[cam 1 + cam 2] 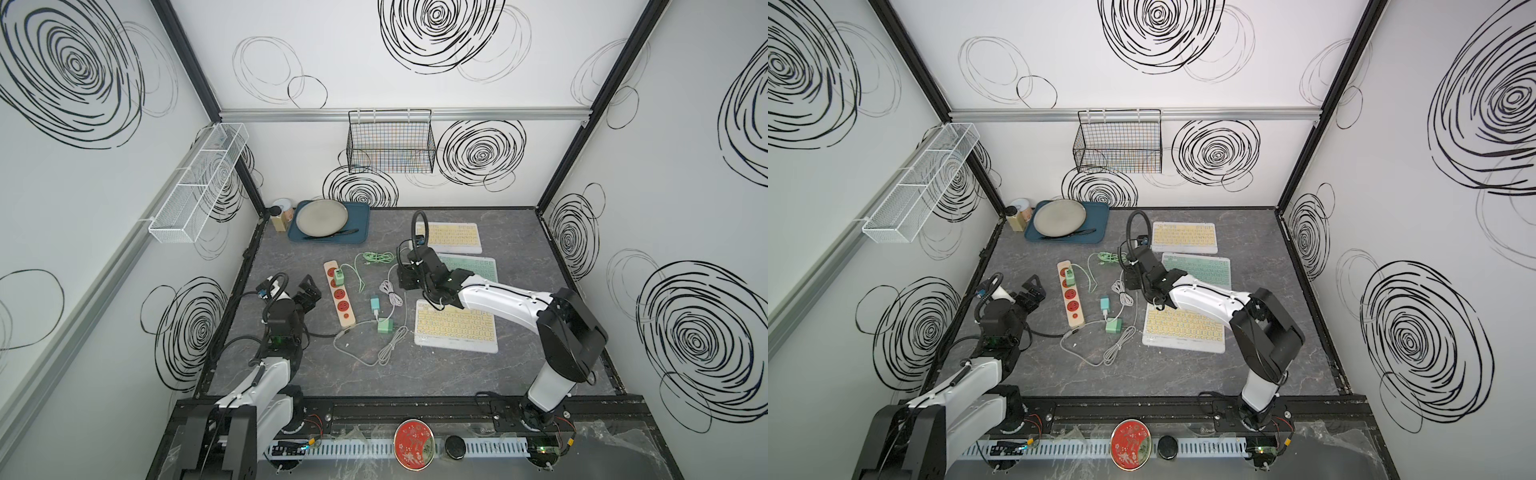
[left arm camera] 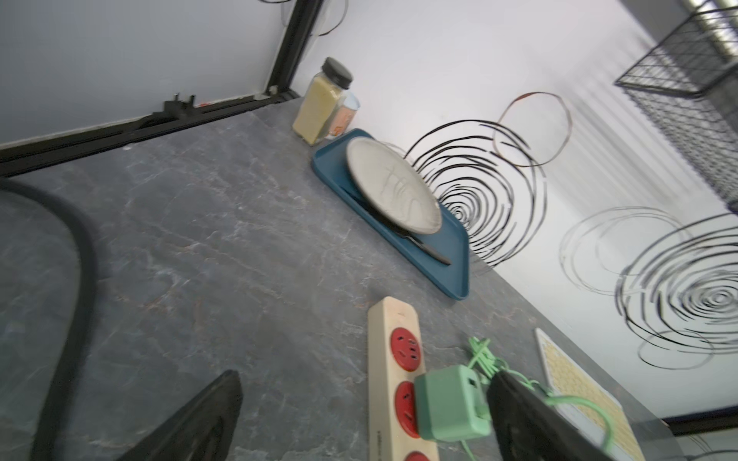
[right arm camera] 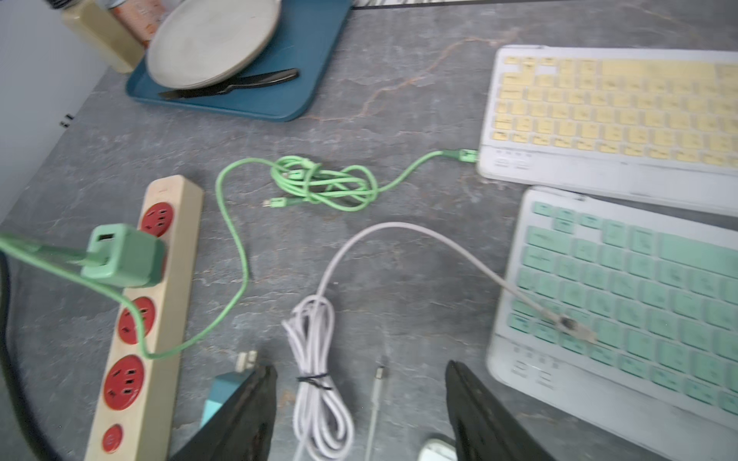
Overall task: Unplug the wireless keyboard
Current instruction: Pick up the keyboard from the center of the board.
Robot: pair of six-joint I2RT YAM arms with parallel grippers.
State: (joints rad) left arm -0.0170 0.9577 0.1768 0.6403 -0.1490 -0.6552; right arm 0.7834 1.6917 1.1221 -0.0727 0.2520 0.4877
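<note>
Three keyboards lie at the right: a far yellow one (image 1: 451,237) (image 3: 611,107), a green one (image 1: 478,270) (image 3: 639,295) and a near yellow one (image 1: 455,328). A green cable (image 3: 323,183) joins the far yellow keyboard's left edge to a green charger (image 3: 123,255) (image 2: 447,403) seated in the power strip (image 1: 338,293). A white cable end (image 3: 571,325) rests on the green keyboard's keys. My right gripper (image 3: 361,369) (image 1: 405,276) hangs open over the white cable bundle (image 3: 315,383). My left gripper (image 2: 365,377) (image 1: 311,291) stands open beside the strip, holding nothing.
A blue tray (image 1: 359,232) with a grey plate (image 1: 322,216) and a black knife sits at the back left, with jars (image 1: 280,216) beside it. Two loose chargers (image 1: 384,324) lie near the strip's front end. Wire baskets hang on the walls.
</note>
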